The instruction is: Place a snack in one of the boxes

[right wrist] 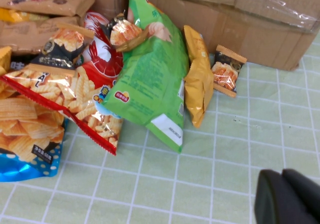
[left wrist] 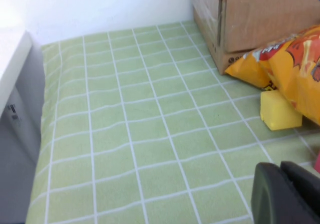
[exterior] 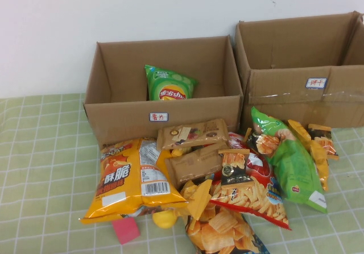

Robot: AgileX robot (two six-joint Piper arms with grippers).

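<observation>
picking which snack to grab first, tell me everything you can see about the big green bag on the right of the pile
The green bag is a glossy, foil-like snack pouch, bright green with an orange food picture at its top, a small round logo and a white label patch near its lower corner. It looks sealed and puffy. It lies tilted, its top toward the right cardboard box, partly over the red chip bag and against a yellow pouch. Nothing grips it: a dark end effector part shows only at each wrist view's edge, over bare cloth.

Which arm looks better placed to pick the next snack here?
Probably the right. The right gripper hovers by the green bag and small orange packet, in front of the right box. The left gripper faces mostly bare cloth, with the yellow-orange bag, a yellow block and a pink block nearby.
</observation>
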